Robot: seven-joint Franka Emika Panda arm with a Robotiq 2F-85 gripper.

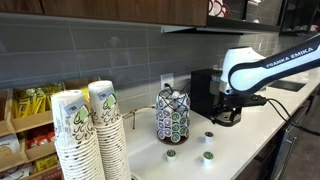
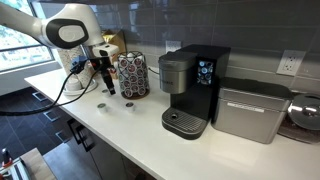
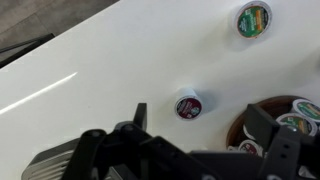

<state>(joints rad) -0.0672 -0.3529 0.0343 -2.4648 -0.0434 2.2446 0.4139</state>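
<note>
Coffee pod [image 3: 188, 106] with the dark lid sits upright on the white counter [image 3: 90, 60], just beside the round pod rack [image 3: 290, 115] and apart from a second pod [image 3: 254, 19] with a green lid. The gripper [image 2: 106, 86] hangs over it, jaws spread wide and nothing between them. In the wrist view the pod shows roughly midway between the two fingers [image 3: 141, 112].

To pick it up well, I would come straight down and keep the pod centred, so that both fingers meet its wall together and neither pushes it sideways. The tight spot is the rack — the finger on that side has little room, so it should pass clear of the rack's base. Close gently below the rim, since a thin cup like this probably dents or squirts out. The coffee machine [image 2: 190, 90] stands well apart and is no obstacle.
</note>
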